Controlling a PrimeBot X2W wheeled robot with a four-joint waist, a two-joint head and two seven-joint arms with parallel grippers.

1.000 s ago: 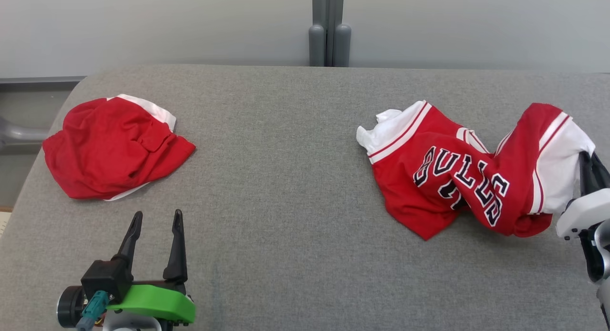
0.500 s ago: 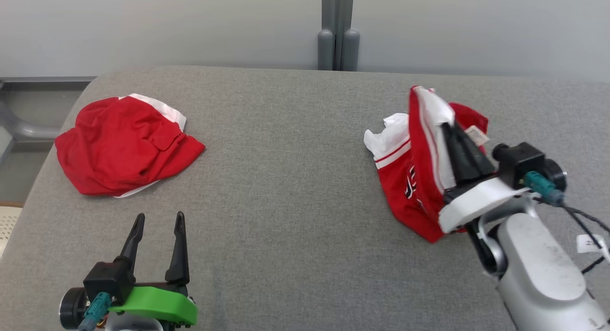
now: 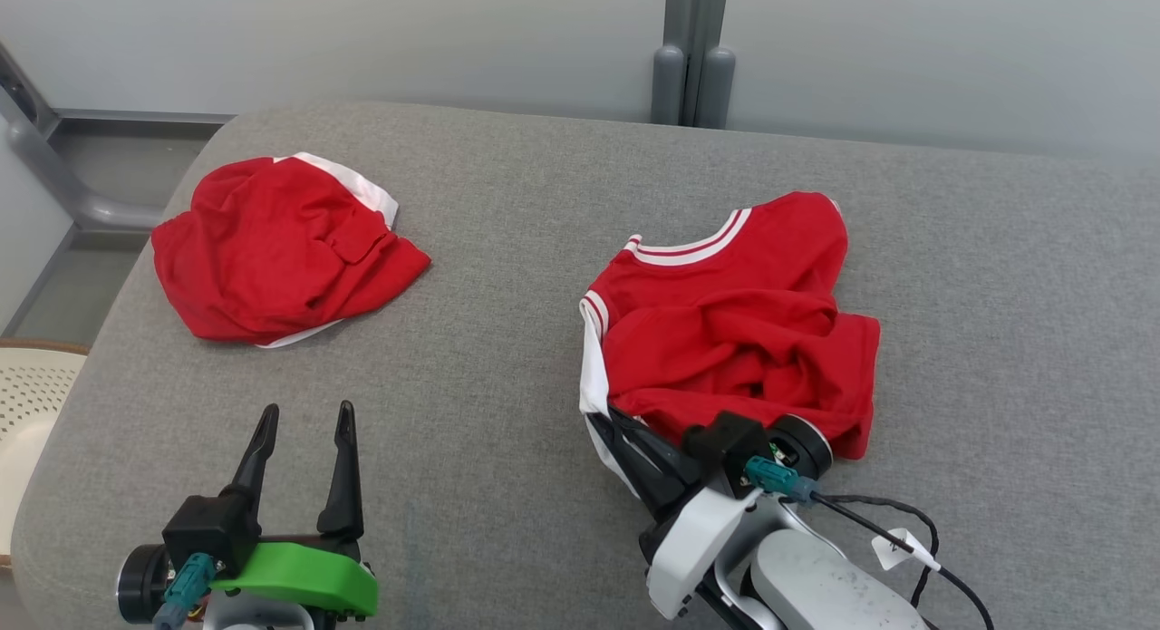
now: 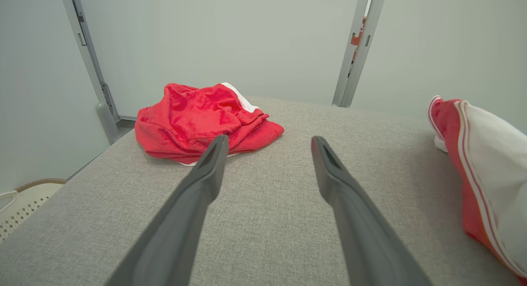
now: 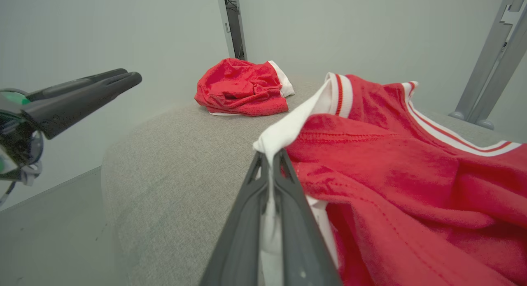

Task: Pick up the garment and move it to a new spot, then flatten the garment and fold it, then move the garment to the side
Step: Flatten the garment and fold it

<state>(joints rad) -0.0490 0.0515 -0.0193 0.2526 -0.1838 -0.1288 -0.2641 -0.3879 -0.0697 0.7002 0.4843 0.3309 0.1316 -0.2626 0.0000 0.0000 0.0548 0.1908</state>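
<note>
Red jersey (image 3: 734, 331) — collar end farthest away

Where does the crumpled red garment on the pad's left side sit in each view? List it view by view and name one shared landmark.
Head view: crumpled red garment at upper left, near the grey pad's far left corner.
Left wrist view: garment left of centre, upper half.
Right wrist view: garment top centre, past the jersey's white edge.
Landmark: the red jersey pinched in the right claw.

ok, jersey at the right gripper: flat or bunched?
Bunched: the jersey lies in rumpled folds rather than spread out, and the right gripper is shut on its white edge.
</note>
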